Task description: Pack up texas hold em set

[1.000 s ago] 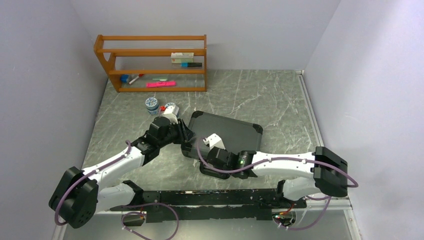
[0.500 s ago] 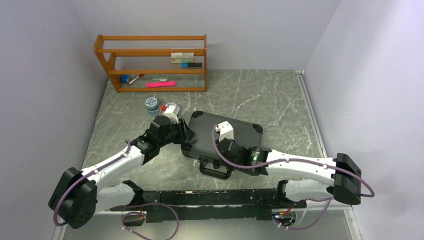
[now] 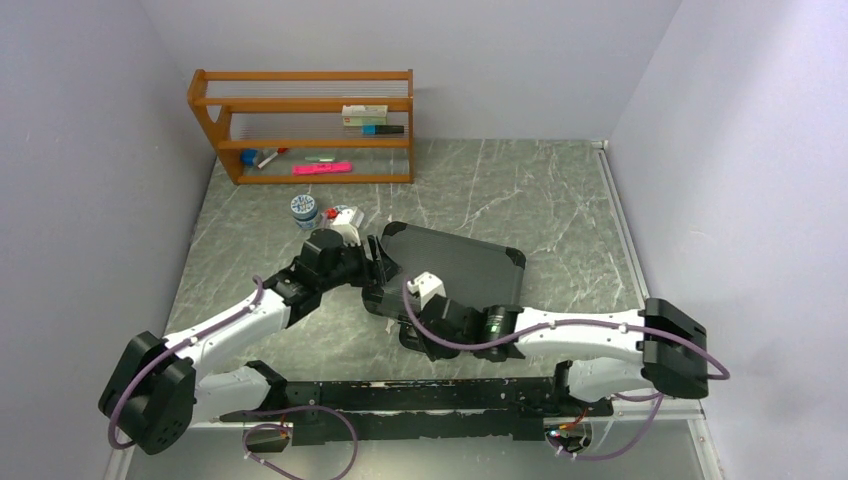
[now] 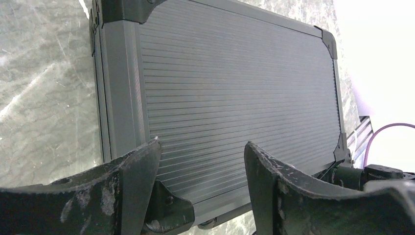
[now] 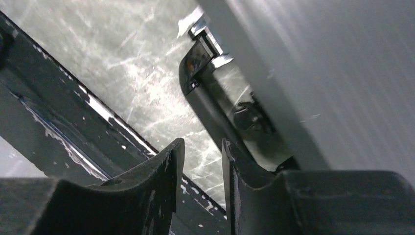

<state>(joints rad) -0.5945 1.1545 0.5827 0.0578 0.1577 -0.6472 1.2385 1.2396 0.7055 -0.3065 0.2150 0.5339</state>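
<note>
The black briefcase (image 3: 465, 262) of the texas hold em set lies shut on the marble table, so its inside is hidden. My left gripper (image 3: 379, 264) is at the case's left end. In the left wrist view it (image 4: 201, 143) is open over the ribbed lid (image 4: 235, 93), with a corner cap (image 4: 169, 210) low between the fingers. My right gripper (image 3: 414, 318) sits at the case's front edge, over the handle. In the right wrist view it (image 5: 201, 143) is open a narrow way with nothing between the fingers, and the handle (image 5: 220, 110) is just beyond the right finger.
A wooden shelf (image 3: 300, 125) with small items stands at the back left. Two round blue-and-white tubs (image 3: 304, 210) (image 3: 346, 214) sit close behind the left wrist. A black rail (image 3: 420, 395) runs along the near table edge, close under the right gripper (image 5: 49, 98).
Both grippers have opened. The right arm rose over the lid half a second ago and has come back down to the front edge by the handle. The left arm has hardly moved.
</note>
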